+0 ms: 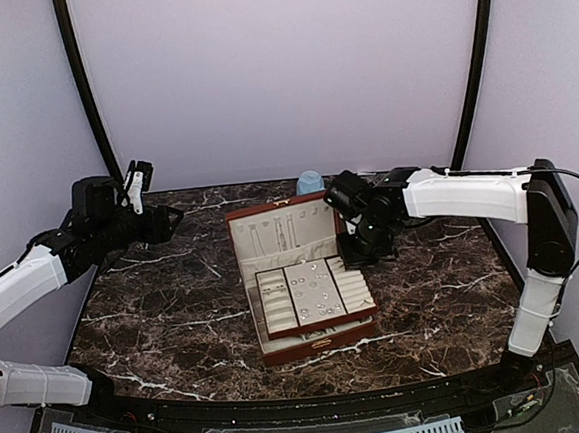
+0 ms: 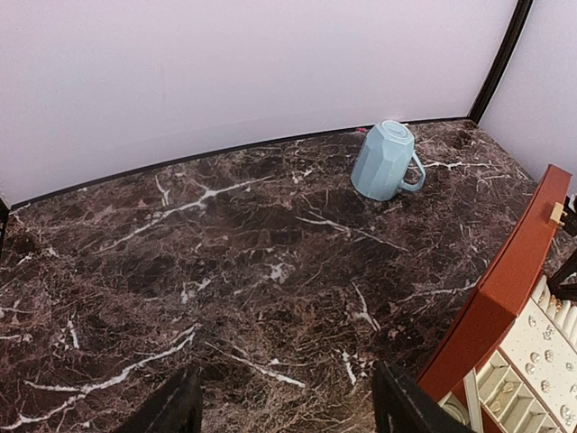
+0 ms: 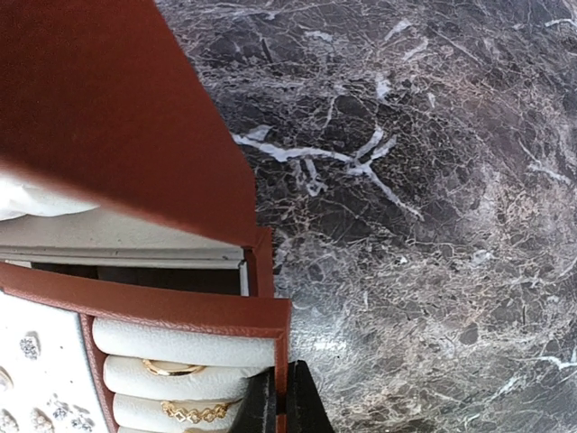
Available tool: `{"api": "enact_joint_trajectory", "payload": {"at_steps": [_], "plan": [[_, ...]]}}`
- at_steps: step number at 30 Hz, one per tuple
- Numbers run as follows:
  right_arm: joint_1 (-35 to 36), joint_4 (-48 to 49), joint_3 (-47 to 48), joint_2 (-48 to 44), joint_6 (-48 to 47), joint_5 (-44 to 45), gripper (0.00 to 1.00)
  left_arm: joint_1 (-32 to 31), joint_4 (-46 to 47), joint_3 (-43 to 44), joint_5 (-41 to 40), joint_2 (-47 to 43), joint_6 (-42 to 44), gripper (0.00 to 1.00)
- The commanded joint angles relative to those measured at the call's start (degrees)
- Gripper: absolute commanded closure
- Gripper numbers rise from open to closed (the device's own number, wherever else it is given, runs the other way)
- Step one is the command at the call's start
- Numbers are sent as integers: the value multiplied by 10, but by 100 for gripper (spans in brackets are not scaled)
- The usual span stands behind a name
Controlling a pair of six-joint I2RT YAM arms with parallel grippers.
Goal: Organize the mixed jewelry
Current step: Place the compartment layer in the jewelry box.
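The reddish-brown jewelry box (image 1: 276,230) stands open in the middle of the table. A slotted tray (image 1: 318,325) sits on its base, slightly askew. Small silver studs (image 1: 312,287) lie in the tray's middle section and show again as studs (image 2: 544,332) in the left wrist view. A gold ring (image 3: 171,367) and a gold chain-link ring (image 3: 192,413) sit between cream rolls. My right gripper (image 1: 359,253) (image 3: 281,403) is shut on the tray's reddish-brown right rim (image 3: 281,334). Far left, above bare marble, my left gripper (image 1: 172,219) (image 2: 288,397) hangs open, holding nothing.
A pale blue mug (image 1: 310,182) (image 2: 385,161) stands upside down at the back, behind the box lid. The dark marble table (image 1: 167,316) ends at the lilac walls. The raised lid (image 2: 505,280) stands right of my left gripper.
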Motion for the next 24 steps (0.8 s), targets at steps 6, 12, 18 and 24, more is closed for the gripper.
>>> {"api": "enact_joint_trajectory", "payload": {"at_steps": [6,12,18,24], "plan": [[15,17,11,-29,-7,-27,100,3,7,-11,6,-20,-1,33],[16,-7,2,-43,3,-2,100,3,8,-11,7,-20,-2,33],[27,-5,-10,-55,23,-1,100,4,8,-11,10,-19,-3,33],[40,3,-24,-61,41,-5,100,3,9,-11,13,-22,-5,33]]}}
